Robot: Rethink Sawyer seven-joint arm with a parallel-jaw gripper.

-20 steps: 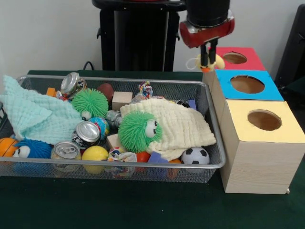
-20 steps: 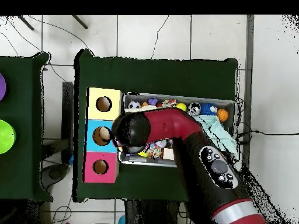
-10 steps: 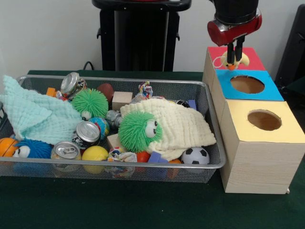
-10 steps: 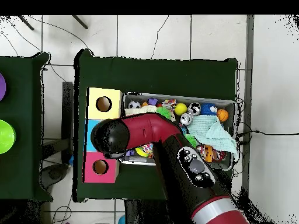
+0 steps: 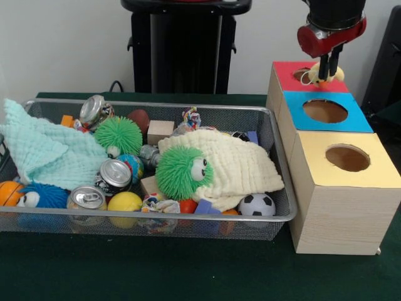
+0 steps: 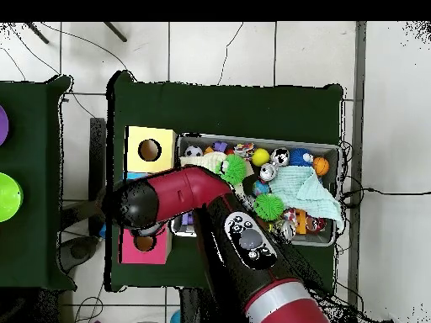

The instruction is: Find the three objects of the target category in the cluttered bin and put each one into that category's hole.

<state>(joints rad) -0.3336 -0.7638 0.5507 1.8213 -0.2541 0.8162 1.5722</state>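
Note:
My gripper (image 5: 327, 66) is shut on a small yellow plush toy (image 5: 322, 76), which hangs above the blue box in the middle of the row. The red box stands behind it and the yellow box (image 5: 376, 170) in front of it, each with a round hole on top. In the overhead view the arm's black head (image 6: 135, 206) covers the blue box and the gripper, with the red box (image 6: 129, 249) partly showing beside it.
The wire bin (image 5: 281, 164) beside the boxes holds a green fuzzy ball (image 5: 183, 172) on a cream cloth (image 5: 245, 160), a mint cloth (image 5: 44, 150), crushed cans (image 5: 114, 174), a soccer ball (image 5: 257, 204) and several other small toys.
The gripper has carried the yellow plush toy farther across to above the blue box. The bin's contents have not moved.

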